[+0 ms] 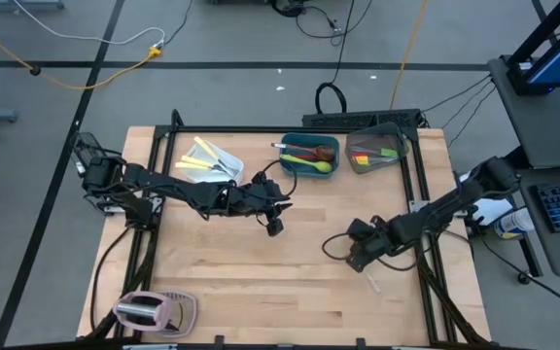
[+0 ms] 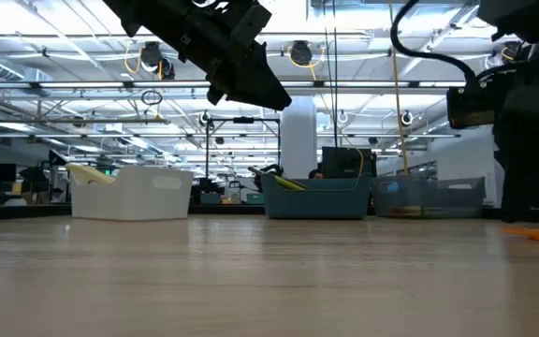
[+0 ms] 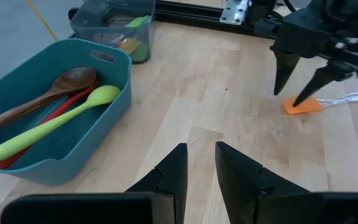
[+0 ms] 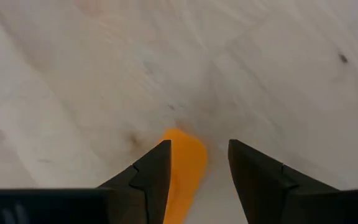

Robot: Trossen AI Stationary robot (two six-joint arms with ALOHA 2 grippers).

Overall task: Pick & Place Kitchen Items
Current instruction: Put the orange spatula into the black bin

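An orange small spatula [image 3: 302,106] with a clear handle [image 3: 353,98] lies flat on the wood table at the near right. My right gripper [image 3: 288,98] points steeply down over its orange head [image 4: 182,165], open, with one finger on each side of the head. Whether a fingertip touches it, I cannot tell. My left gripper [image 1: 276,228] hangs above the table's middle, its fingers [image 3: 179,165] a little apart with nothing between them. A teal tub [image 1: 309,156] holds a wooden spoon [image 3: 55,90], a green spoon [image 3: 61,118] and a red spoon.
A white tub [image 1: 207,160] with yellow-handled knives stands at the far left. A smoky-grey tub [image 1: 375,151] with green and red spatulas stands at the far right. A pinkish toaster [image 1: 154,311] sits at the near left corner. Bare wood lies between the two arms.
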